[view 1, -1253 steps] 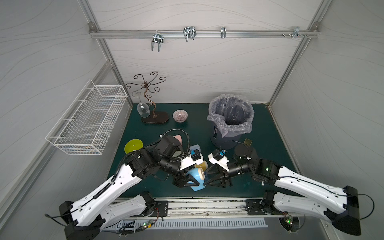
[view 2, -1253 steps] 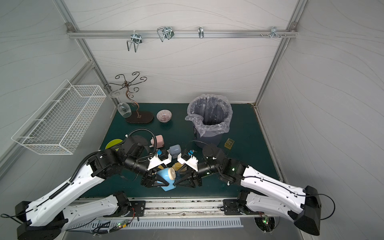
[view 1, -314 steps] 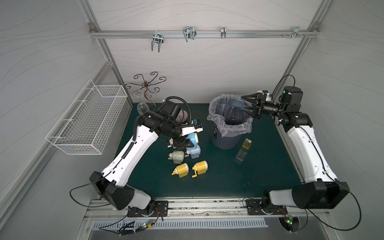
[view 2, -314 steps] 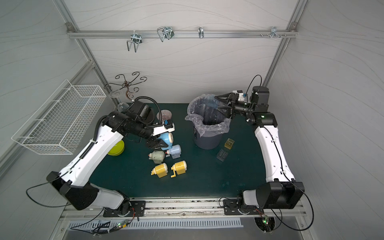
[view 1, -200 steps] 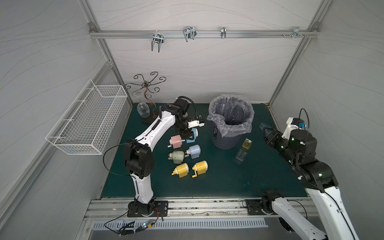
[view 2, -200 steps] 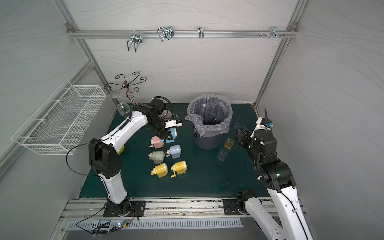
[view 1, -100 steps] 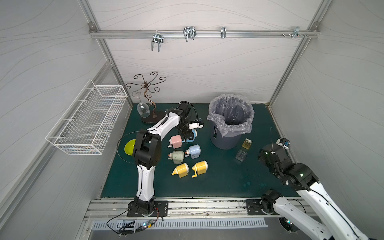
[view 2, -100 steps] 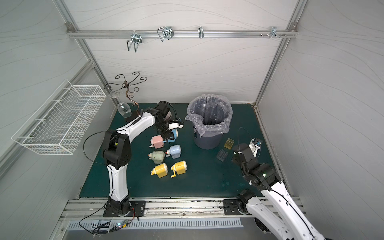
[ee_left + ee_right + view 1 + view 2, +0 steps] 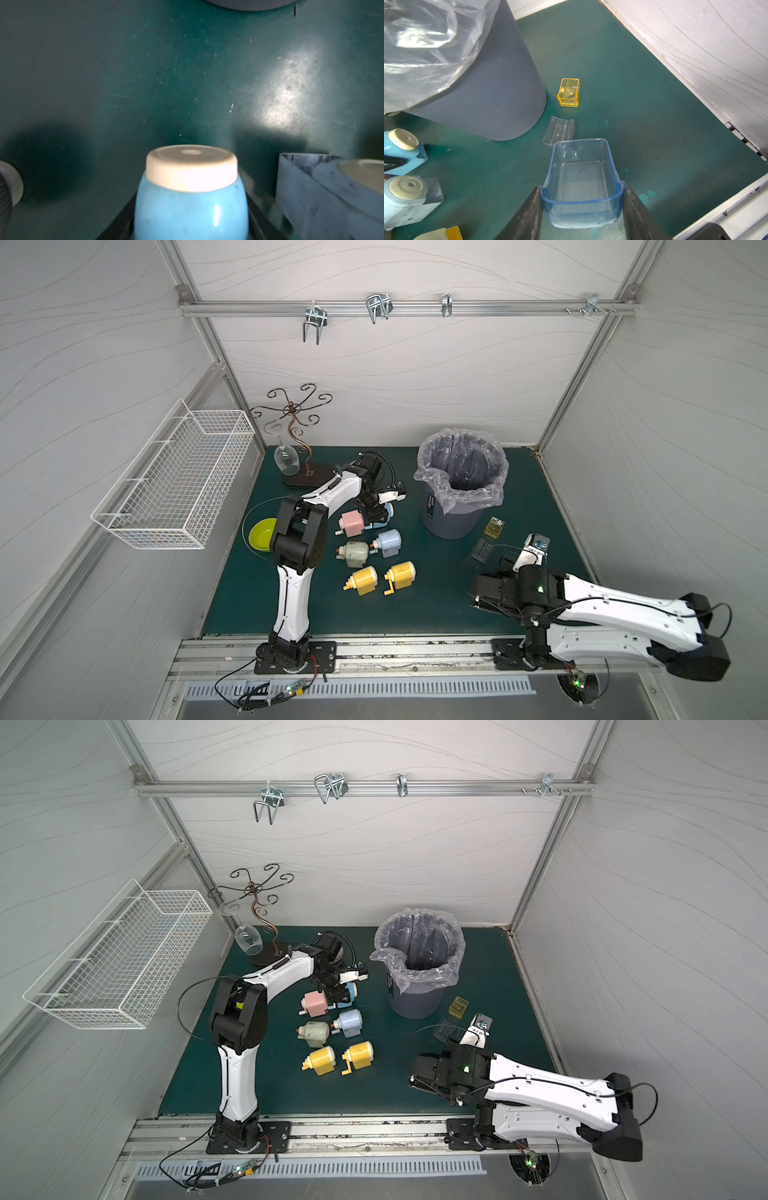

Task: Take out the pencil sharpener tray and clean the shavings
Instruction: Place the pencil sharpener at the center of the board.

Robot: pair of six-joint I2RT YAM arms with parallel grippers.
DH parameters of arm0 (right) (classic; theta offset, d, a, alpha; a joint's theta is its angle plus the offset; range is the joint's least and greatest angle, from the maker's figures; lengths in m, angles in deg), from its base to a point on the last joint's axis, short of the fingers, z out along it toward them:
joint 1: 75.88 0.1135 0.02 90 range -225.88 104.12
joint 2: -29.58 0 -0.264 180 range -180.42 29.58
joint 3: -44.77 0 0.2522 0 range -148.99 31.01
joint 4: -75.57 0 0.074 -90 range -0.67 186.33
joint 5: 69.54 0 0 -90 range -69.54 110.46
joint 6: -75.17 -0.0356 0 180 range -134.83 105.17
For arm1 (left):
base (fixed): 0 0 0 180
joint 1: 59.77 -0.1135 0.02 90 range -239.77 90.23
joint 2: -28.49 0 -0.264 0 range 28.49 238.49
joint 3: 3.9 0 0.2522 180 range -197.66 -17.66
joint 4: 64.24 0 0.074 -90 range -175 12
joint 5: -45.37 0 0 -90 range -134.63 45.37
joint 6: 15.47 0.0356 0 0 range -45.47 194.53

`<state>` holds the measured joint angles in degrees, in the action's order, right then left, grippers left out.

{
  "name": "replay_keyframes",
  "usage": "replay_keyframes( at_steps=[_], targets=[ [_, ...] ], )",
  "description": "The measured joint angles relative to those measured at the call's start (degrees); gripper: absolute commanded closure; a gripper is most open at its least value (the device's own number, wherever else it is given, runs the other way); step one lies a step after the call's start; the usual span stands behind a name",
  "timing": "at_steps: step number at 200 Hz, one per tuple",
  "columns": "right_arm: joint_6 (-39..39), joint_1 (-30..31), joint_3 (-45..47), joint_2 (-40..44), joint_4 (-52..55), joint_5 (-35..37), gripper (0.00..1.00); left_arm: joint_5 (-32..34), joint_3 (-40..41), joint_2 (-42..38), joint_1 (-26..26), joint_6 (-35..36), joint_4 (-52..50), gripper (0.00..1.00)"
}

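The right gripper [image 9: 581, 209] clamps the blue tray [image 9: 581, 172] by its side walls, low near the bin [image 9: 488, 93]. No shavings show inside. The tray is thin plastic, likely light, stiff and slick. The left gripper [image 9: 191, 226] grips the blue sharpener [image 9: 191, 203].

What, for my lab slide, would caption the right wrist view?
Right claw grips an empty translucent blue plastic tray near the grey plastic-lined bin.

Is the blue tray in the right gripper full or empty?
Empty: in the right wrist view the blue tray shows a bare clear floor, nothing inside.
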<state>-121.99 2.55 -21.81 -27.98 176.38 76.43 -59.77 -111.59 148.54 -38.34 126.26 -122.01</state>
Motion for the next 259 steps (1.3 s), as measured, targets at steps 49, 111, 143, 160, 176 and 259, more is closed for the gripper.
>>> replay_keyframes(
  at_steps=[49,111,143,160,176,259],
  targets=[
    [-7.04,3.78,1.22,-0.61,-0.07,0.24,1.00,0.31,0.20,0.22,0.63,-0.11,2.40,0.13],
    [12.66,0.35,12.55,11.85,-23.71,-6.73,1.00,1.05,1.62,0.22,1.60,-0.31,4.11,0.00],
    [20.24,-3.50,13.14,11.02,-31.08,-13.55,1.00,1.66,1.84,-0.59,2.67,-0.26,5.01,0.00],
    [22.69,-3.91,12.92,9.03,-33.86,-16.39,1.00,1.66,2.45,-2.71,3.32,-0.26,5.35,0.00],
    [23.76,-3.96,12.79,6.67,-35.82,-18.08,1.00,1.73,2.82,-5.53,3.56,-0.28,5.62,0.00],
    [19.45,-0.92,9.44,-2.56,-36.85,-8.02,1.00,5.25,9.70,-26.10,3.74,-9.57,12.22,0.00]
  ],
)
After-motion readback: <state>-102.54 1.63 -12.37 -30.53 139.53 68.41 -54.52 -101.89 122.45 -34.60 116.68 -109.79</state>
